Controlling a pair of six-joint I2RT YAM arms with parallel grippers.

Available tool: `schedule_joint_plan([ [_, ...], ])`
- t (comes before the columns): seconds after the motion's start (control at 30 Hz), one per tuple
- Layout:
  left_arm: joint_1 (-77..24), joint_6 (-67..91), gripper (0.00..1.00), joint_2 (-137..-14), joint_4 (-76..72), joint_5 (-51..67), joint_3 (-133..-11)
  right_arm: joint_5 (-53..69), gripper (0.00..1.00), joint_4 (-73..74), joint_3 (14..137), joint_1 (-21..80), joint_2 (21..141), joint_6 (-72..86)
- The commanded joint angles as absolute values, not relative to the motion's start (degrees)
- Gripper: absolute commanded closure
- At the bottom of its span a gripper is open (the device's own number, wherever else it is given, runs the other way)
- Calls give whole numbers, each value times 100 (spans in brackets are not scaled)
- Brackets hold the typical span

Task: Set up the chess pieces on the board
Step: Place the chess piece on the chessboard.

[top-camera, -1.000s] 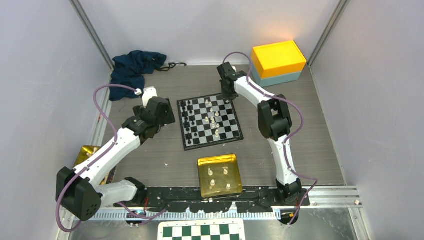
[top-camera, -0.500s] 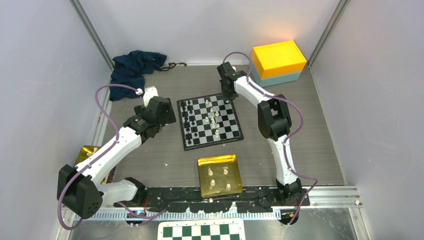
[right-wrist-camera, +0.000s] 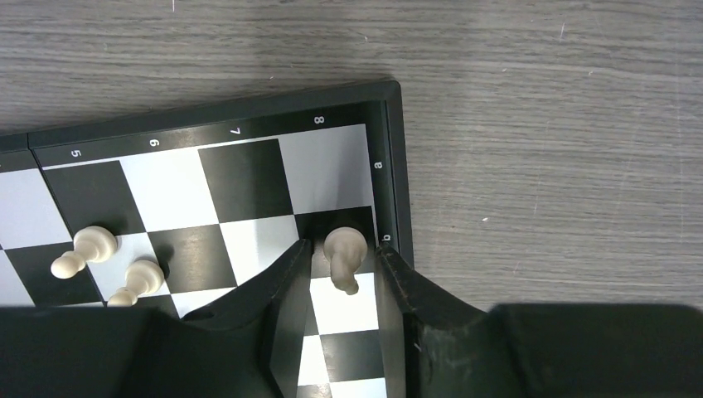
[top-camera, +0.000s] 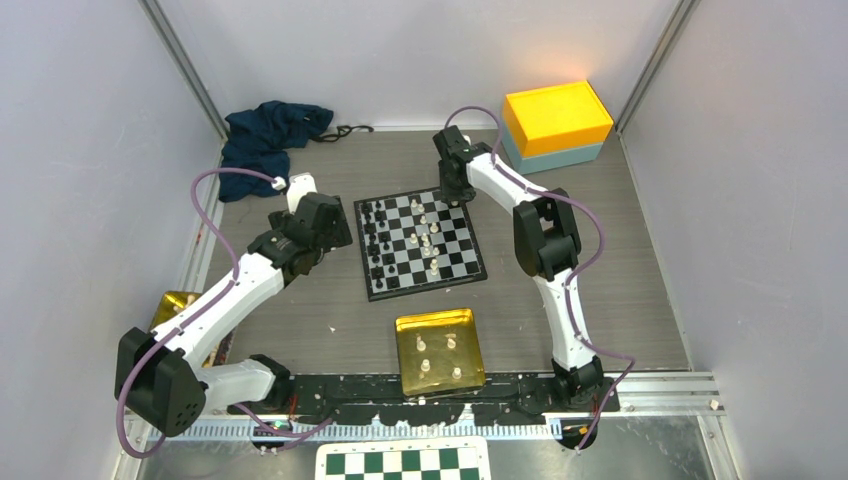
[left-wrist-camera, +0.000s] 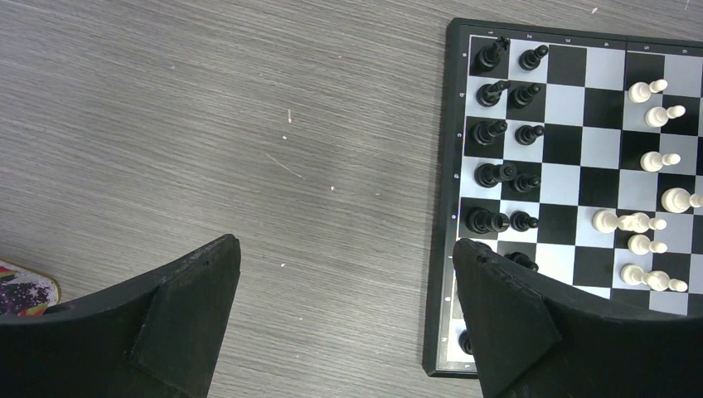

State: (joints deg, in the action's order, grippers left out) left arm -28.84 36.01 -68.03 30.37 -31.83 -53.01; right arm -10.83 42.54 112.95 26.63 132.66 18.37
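The board lies mid-table. Black chess pieces line its left side and white ones are scattered in its middle. In the right wrist view a white piece stands on a dark square by the board's corner. My right gripper straddles it, open, with a thin gap at each finger. My left gripper hangs open and empty over bare table just left of the board's edge. Its right finger covers part of the black pieces.
A gold tray with several white pieces sits near the arm bases. A yellow-and-teal box stands at the back right, a dark blue cloth at the back left. A green-and-white checkered panel lies at the bottom edge.
My right gripper's jaws have parted from the white piece, which stands on its square. Both arms have hardly moved.
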Motion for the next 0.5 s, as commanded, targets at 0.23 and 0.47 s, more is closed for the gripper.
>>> schedule_joint_plan([
  [0.23, -2846, 3693, 0, -6776, 2888, -3270, -5325, -1070, 57, 4271, 11496, 2701, 13128, 1818],
  [0.47, -2839, 3691, 0, -6773, 2893, -3287, -5342, -1149, 56, 4271, 11480, 2708, 12978, 1802],
])
